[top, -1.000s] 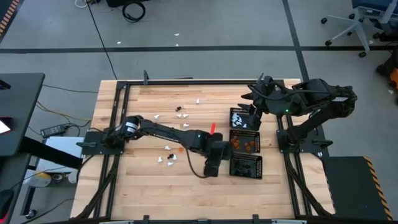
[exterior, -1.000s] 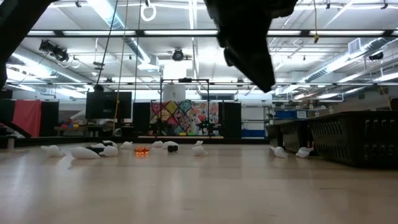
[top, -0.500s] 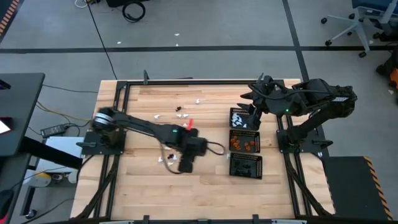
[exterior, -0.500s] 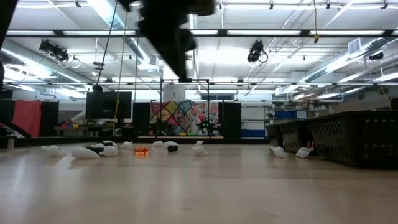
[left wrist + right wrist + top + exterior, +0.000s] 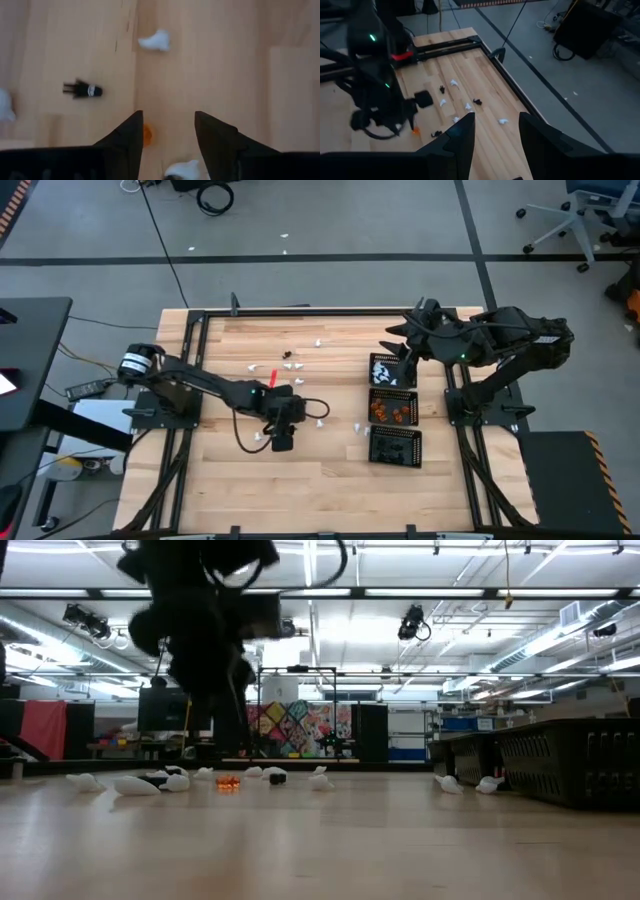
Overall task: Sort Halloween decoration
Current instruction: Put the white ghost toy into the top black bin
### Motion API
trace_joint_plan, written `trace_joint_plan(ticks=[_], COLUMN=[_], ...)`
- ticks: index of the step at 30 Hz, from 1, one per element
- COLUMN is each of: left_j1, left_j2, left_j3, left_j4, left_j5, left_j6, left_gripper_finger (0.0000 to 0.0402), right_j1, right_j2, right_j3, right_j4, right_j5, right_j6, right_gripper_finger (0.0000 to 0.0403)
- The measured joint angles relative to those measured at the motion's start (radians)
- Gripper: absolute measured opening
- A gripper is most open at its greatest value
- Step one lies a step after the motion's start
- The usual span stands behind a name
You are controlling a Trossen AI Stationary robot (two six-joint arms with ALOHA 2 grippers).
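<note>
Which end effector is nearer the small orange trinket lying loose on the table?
Left. The left end effector hangs right over the orange trinket, fingers open. The right end effector waits across the table, above the white-filled tray.

**Surfaces and materials**

Desk (image 5: 330, 480): pale planked wood, smooth, satin sheen. My left hand (image 5: 167, 131): fingers (image 5: 131, 137) matt black, plastic-looking. Trays (image 5: 396, 446): black mesh. White trinket (image 5: 156, 41): matt, soft-edged. Black trinket (image 5: 83, 90): slightly glossy. Desk frame (image 5: 300, 310): black metal.
</note>
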State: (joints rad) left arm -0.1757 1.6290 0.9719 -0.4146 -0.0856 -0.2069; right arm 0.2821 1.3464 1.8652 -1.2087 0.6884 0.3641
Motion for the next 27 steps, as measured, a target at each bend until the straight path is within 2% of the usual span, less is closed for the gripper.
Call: trace_joint_plan(ticks=[7, 12, 22, 27], left_j1=[0.042, 0.044, 0.031, 0.011], left_j2=[0.029, 0.029, 0.042, 0.079], left_j3=[-0.083, -0.116, -0.179, -0.177], left_j4=[0.115, 0.136, 0.209, 0.251], left_j5=[-0.007, -0.008, -0.02, -0.031], left_j6=[0.008, 0.023, 0.015, 0.015], left_gripper_finger=[0.0205, 0.0217, 0.0215, 0.0189], right_j1=[-0.001, -0.001, -0.002, -0.002], right_j2=[0.009, 0.011, 0.011, 0.011], right_j3=[0.0, 0.0, 0.0, 0.0], right_j4=[0.011, 0.011, 0.01, 0.01], right_j5=[0.0, -0.003, -0.006, -0.006], right_j6=[0.008, 0.027, 0.029, 0.029], right_gripper_finger=[0.0158, 0.0158, 0.0158, 0.0158])
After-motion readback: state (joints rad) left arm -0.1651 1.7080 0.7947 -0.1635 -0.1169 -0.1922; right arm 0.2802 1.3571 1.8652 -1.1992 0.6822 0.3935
